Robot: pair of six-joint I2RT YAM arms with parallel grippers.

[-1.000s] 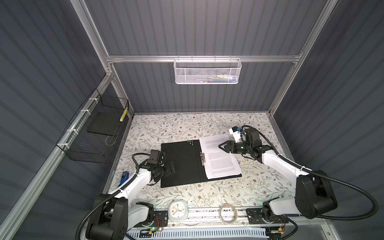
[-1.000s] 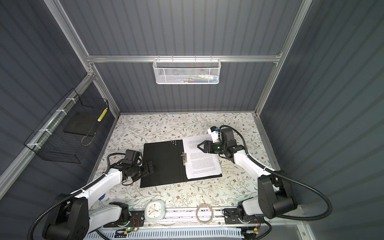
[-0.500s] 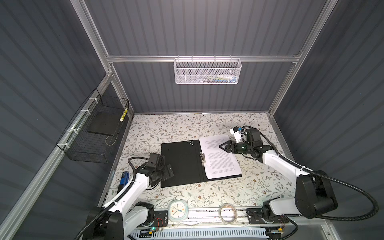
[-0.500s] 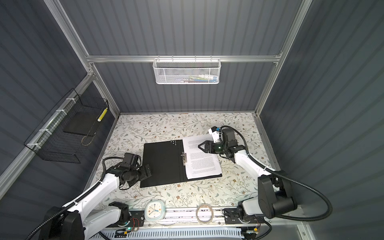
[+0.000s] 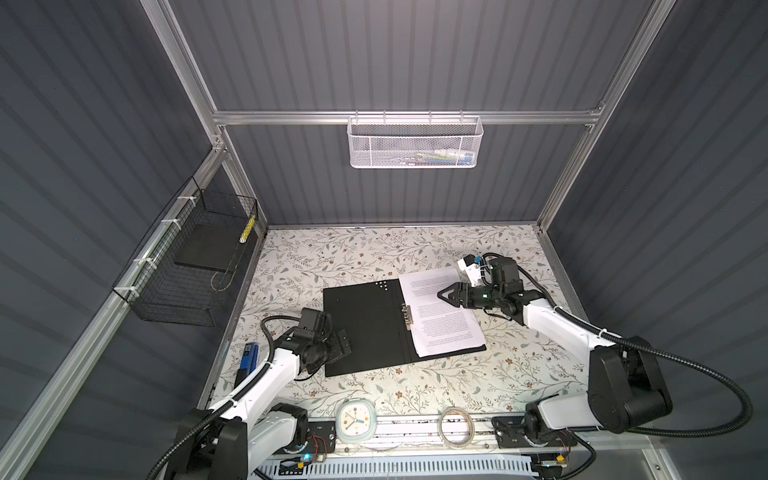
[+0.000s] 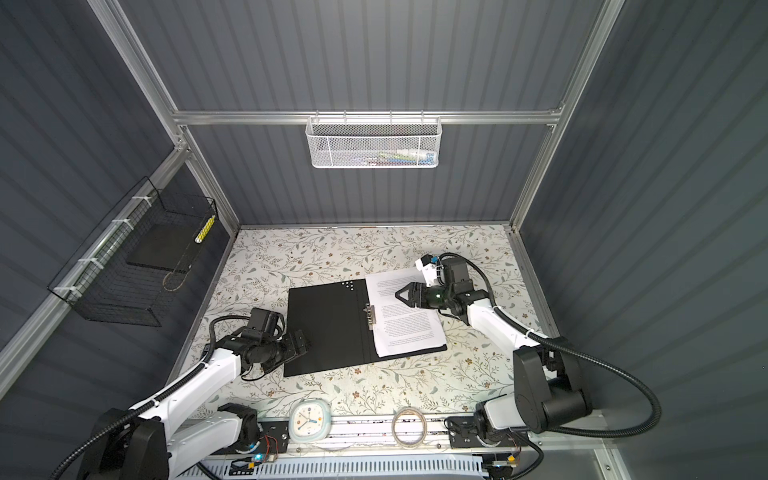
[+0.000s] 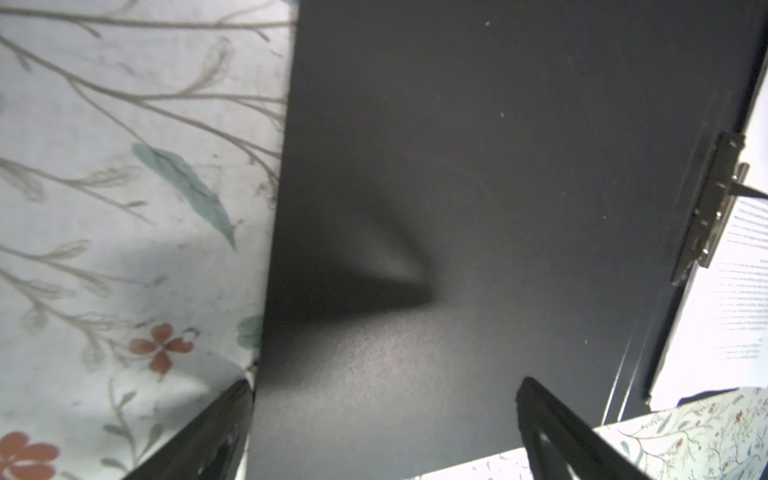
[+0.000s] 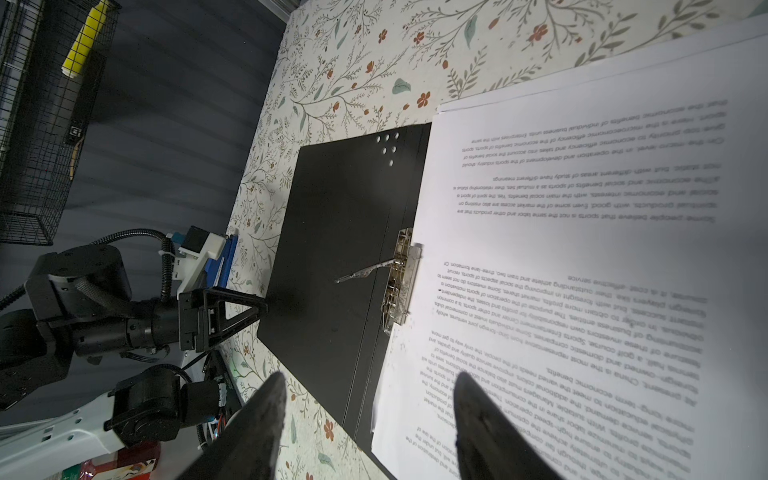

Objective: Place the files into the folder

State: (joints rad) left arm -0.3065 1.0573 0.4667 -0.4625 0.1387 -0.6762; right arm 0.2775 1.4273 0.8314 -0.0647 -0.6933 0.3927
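In the middle of the flowered tablecloth (image 5: 332,257), the folder (image 5: 365,324) lies wide open with its black inner faces up. A metal clip (image 5: 407,318) sits on its spine, and the right wrist view shows the clip's lever raised. On the folder's right half lie the files (image 5: 444,320), white sheets of small black print. They sit slightly askew, and their far edge juts past the folder's far edge. The left claw (image 5: 341,341) is at the folder's left edge, spread as wide as it goes and gripping nothing. The right claw (image 5: 442,295) hangs over the files, right of the spine, partly spread and empty.
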